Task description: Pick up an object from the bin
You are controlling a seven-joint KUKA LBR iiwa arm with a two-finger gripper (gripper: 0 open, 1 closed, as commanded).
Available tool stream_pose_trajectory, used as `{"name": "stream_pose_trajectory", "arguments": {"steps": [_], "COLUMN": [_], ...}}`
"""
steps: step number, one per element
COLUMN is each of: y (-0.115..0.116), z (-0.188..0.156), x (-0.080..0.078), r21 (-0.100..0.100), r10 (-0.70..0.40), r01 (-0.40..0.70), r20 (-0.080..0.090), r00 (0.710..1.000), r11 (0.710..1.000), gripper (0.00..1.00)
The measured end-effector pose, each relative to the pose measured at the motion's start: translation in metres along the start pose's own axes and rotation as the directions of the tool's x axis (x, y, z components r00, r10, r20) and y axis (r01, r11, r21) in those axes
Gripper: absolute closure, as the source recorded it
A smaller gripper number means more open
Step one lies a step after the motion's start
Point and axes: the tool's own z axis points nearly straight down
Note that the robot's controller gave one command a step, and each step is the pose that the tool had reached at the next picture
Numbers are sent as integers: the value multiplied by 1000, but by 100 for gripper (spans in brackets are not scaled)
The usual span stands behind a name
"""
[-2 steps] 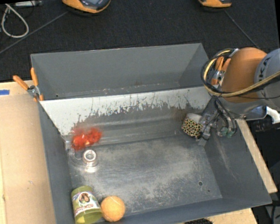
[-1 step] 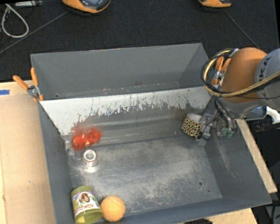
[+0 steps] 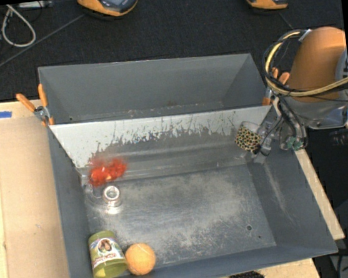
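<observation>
My gripper (image 3: 258, 144) is at the bin's far right corner, up by the sloping right wall. A small tan thing with dark leopard-like spots (image 3: 245, 138) sits at its fingertips, held off the floor, and the fingers look shut on it. Far off at the left side lie a red crumpled thing (image 3: 107, 171) and, just in front of it, a clear plastic piece with a round neck (image 3: 112, 197).
In the near left corner a green can with a picture label (image 3: 106, 255) lies beside an orange ball (image 3: 140, 259). The arm with its orange cover and cables leans over the right rim.
</observation>
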Motion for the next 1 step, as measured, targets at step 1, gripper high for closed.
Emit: {"name": "stream_pose_trajectory", "arguments": {"steps": [1], "y": [-1], "z": [-70], "x": [4], "r21": [0], "r10": [-29], "r01": [29], "r20": [1], "r00": [1000], "r11": [1000], "gripper": [100]}}
